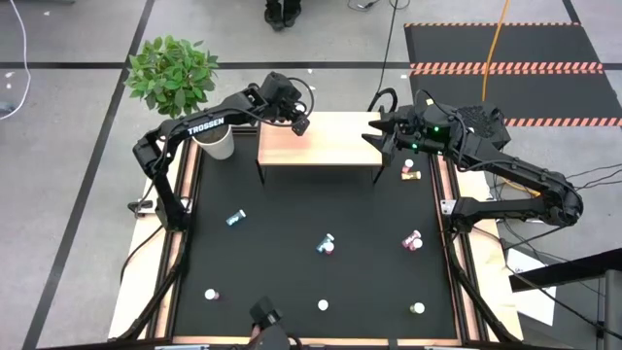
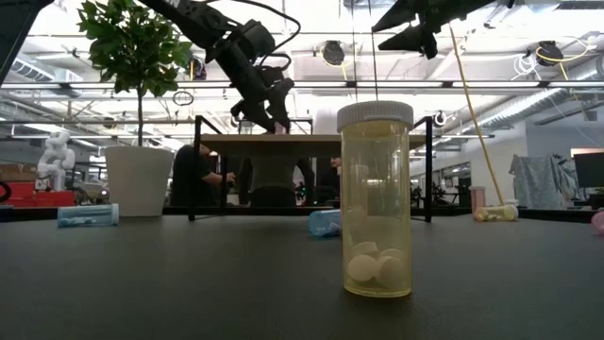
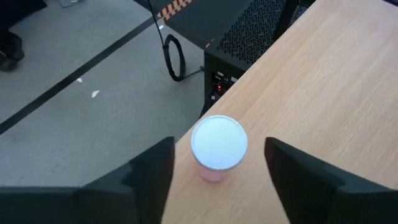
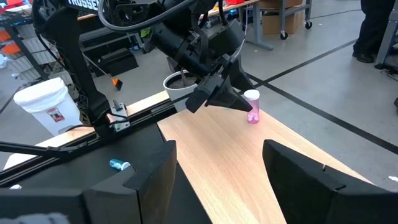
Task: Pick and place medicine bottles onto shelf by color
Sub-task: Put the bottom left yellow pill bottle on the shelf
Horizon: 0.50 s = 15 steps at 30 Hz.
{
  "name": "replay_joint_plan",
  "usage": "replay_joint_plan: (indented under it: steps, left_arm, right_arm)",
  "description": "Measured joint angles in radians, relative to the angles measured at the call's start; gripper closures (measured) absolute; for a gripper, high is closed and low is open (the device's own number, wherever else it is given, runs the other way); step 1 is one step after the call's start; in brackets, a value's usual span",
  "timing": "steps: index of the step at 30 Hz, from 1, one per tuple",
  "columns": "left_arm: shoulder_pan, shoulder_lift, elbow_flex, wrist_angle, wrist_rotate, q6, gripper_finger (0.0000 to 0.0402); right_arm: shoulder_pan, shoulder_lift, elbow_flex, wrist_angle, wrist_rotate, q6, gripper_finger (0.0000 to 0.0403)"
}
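where the left gripper (image 3: 214,171) hangs over the shelf (image 3: 323,99), a pink bottle (image 3: 217,149) stands upright at its far corner between the parted jaws, untouched. the right gripper (image 1: 374,133) waits open above the shelf's other end.

Overhead view looks straight down; low view faces level across the table; both wrist views share the shelf (image 3: 323,93) closely.

Light is bright and even from ceiling lamps; shadows are soft. The lamps glare in the low view.
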Motion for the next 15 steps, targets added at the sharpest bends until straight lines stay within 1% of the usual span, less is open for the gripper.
replay_joint_plan:
  steps: [3,7,11,15]
  left_arm:
    - [0.000,-0.004,0.001,-0.008,0.032,0.000,0.0114]
    - [-0.010,-0.042,0.014,-0.043,0.040,0.004,0.0091]
    - [-0.030,-0.117,0.026,-0.049,0.038,0.011,0.0086]
    - [-0.065,-0.199,0.027,-0.039,0.036,0.038,0.0093]
  right_arm:
    - [0.000,0.000,0.000,0.000,0.000,0.000,0.0169]
    - [0.000,0.000,0.000,0.000,0.000,0.000,0.0169]
    - [0.000,0.000,0.000,0.025,0.000,-0.008,0.0169]
    - [0.000,0.000,0.000,0.061,-0.002,-0.030,0.0169]
